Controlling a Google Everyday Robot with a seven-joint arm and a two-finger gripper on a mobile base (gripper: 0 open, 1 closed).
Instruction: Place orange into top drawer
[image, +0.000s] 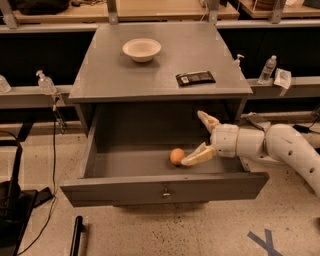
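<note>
The orange (176, 156) lies on the floor of the open top drawer (165, 190) of the grey cabinet, right of the drawer's middle. My gripper (201, 138) is inside the drawer just right of the orange, with its fingers spread wide apart. The lower finger (197, 155) reaches down beside the orange, touching or nearly touching it. The upper finger (208, 121) points up and back. The gripper holds nothing.
A cream-white bowl (142, 49) and a dark flat packet (195, 78) lie on the cabinet top (115, 75). Bottles (268, 70) stand on side shelves left and right. Cables and a black stand (12, 200) are on the floor at left.
</note>
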